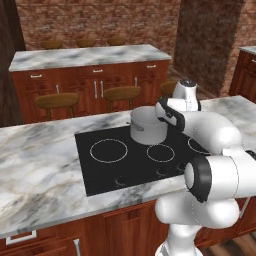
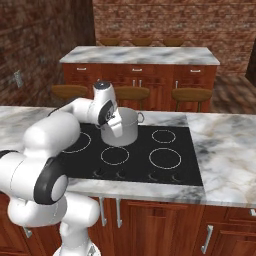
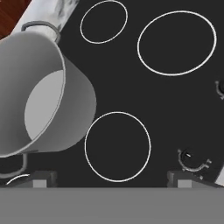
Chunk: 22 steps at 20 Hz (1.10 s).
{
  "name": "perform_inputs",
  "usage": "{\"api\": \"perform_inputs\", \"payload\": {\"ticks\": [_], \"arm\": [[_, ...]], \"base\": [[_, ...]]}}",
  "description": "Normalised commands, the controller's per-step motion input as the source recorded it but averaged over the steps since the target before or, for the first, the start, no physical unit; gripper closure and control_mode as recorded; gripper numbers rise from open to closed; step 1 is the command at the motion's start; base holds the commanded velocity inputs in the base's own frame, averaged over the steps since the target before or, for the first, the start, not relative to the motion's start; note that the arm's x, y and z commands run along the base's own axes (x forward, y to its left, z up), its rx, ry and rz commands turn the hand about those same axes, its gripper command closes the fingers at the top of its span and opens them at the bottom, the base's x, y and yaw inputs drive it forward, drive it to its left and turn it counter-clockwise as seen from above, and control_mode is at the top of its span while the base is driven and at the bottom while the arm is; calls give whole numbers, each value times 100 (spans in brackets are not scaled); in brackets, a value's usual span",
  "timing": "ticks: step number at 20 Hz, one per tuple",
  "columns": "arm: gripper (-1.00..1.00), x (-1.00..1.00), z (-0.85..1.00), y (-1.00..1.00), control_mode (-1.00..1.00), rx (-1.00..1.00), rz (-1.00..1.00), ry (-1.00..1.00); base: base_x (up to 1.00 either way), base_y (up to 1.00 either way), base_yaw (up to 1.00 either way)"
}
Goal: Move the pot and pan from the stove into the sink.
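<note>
The pot (image 1: 147,125) (image 2: 128,128) is a grey-silver cylinder with small side handles, standing upright at the back of the black glass stove (image 1: 115,165) (image 2: 150,150). In the hand view the pot (image 3: 39,92) lies to the left and looks hollow and bare inside. My gripper (image 3: 112,180) (image 2: 118,133) hangs over the stove (image 3: 131,78) beside the pot, above a white burner ring. It is open, its fingertips (image 3: 41,179) set wide apart with nothing between them. The pan and the sink are out of view.
Marble counter (image 1: 35,160) (image 2: 225,150) surrounds the stove on both sides. Black knobs (image 3: 192,159) run along the stove's front edge. Behind the counter stand wooden bar stools (image 1: 121,92) (image 2: 192,94) and a second marble-topped island (image 1: 90,57).
</note>
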Motion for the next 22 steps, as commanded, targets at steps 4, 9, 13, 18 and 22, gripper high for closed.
{"api": "perform_inputs", "payload": {"ticks": [4,9,13,18,22], "arm": [[-100,43,-18,0,-100,0,-2,0],[-100,34,-23,0,-100,0,-1,2],[-100,18,-29,-2,-100,0,-2,3],[-100,32,-22,-1,-100,0,-2,1],[-100,36,-22,0,-100,0,-3,0]], "base": [[0,0,0],[0,0,0],[0,0,0],[0,0,0],[0,0,0]]}}
